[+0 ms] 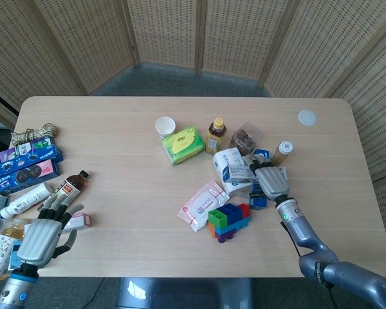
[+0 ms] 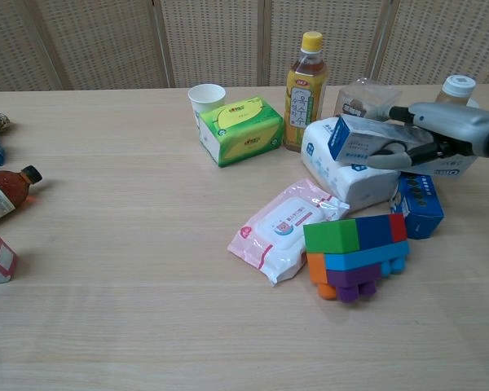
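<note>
In the head view, the right hand (image 1: pixel 268 180) lies over the long white and blue box (image 1: pixel 244 173) that rests across the white tissue pack (image 1: pixel 226 161) and the dark blue box (image 1: pixel 260 193). Its fingers reach across the top of the long box, touching it; whether they clamp it cannot be told from here. Just below sit the stack of coloured blocks (image 1: pixel 228 221) and the pink wet-wipes pack (image 1: pixel 204 204). Behind the pile stand the yellow-capped tea bottle (image 1: pixel 215 134), the green tissue box (image 1: pixel 183 144), the paper cup (image 1: pixel 165 125) and a clear box of brown snacks (image 1: pixel 246 138). The left hand (image 1: pixel 42 235) hovers near the table's left front edge with fingers spread and nothing in it, close to a small pink and white box (image 1: pixel 80 221) and a brown bottle lying on its side (image 1: pixel 69 186).

In the chest view, the right hand (image 2: pixel 436 134) comes in from the right, its thumb under the front face of the long box (image 2: pixel 367 137) and fingers (image 2: pixel 407 114) over its top edge, so it grasps the box, which still rests on the tissue pack (image 2: pixel 342 175). The dark blue box (image 2: pixel 418 204) lies just beneath, and the blocks (image 2: pixel 354 252) touch the wipes pack (image 2: pixel 285 230). The left hand is out of this view.
</note>
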Available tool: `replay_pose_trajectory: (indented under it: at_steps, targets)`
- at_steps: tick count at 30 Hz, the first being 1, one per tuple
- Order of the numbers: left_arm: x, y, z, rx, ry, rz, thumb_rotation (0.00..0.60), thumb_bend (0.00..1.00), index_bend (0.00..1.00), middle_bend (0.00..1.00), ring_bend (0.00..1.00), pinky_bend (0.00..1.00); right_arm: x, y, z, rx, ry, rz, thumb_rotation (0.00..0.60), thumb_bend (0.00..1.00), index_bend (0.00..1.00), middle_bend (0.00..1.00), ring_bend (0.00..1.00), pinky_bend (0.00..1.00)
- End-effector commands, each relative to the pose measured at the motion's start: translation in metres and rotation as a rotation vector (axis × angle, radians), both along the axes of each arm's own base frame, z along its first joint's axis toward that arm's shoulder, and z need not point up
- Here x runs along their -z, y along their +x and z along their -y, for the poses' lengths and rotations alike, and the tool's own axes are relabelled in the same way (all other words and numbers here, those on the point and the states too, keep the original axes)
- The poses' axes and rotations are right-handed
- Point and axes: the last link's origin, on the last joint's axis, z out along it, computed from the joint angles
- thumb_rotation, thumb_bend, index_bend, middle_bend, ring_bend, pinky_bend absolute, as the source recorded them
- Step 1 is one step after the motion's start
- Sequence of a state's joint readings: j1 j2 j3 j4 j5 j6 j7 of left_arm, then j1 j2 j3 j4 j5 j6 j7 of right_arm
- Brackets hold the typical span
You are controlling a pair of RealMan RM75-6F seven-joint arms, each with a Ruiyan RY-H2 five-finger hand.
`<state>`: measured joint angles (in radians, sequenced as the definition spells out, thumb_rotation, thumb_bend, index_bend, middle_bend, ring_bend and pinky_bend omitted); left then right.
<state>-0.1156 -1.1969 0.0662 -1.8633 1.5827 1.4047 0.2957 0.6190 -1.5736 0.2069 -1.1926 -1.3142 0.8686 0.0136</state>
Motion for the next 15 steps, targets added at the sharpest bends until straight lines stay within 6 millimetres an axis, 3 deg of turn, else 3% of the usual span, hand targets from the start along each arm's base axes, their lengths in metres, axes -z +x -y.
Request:
replay_pose_trajectory:
  at_steps: [1, 5, 8, 10, 13, 15]
  targets:
    - [-0.001, 0.000, 0.000, -0.001, 0.001, 0.000, 0.600, 0.54, 0.21, 0.07, 0.00, 0.00, 0.006, 0.004, 0.008, -0.006, 0.007, 0.012, 0.303, 0.19, 0.00, 0.06, 0.00, 0.00]
    - [-0.002, 0.000, 0.001, -0.002, 0.001, 0.012, 0.600, 0.54, 0.22, 0.07, 0.00, 0.00, 0.009, 0.003, 0.013, -0.015, -0.005, 0.024, 0.476, 0.19, 0.00, 0.33, 0.00, 0.01]
    - [-0.002, 0.000, 0.001, -0.002, 0.000, 0.017, 0.600, 0.54, 0.22, 0.07, 0.00, 0.00, 0.011, 0.001, 0.013, -0.015, -0.014, 0.036, 0.588, 0.19, 0.01, 0.55, 0.14, 0.18]
    - [-0.002, -0.001, 0.001, -0.004, -0.002, 0.019, 0.600, 0.54, 0.22, 0.07, 0.00, 0.00, 0.012, -0.001, 0.013, -0.021, -0.025, 0.045, 0.600, 0.19, 0.09, 0.66, 0.27, 0.30]
    - [-0.002, -0.002, 0.001, -0.007, -0.002, 0.023, 0.600, 0.54, 0.21, 0.07, 0.00, 0.00, 0.013, -0.004, 0.012, -0.033, -0.039, 0.052, 0.600, 0.20, 0.30, 0.84, 0.46, 0.44]
    - [-0.002, -0.003, 0.001, -0.011, -0.003, 0.023, 0.600, 0.54, 0.21, 0.06, 0.00, 0.00, 0.011, -0.006, 0.010, -0.038, -0.049, 0.052, 0.600, 0.20, 0.38, 0.89, 0.51, 0.48]
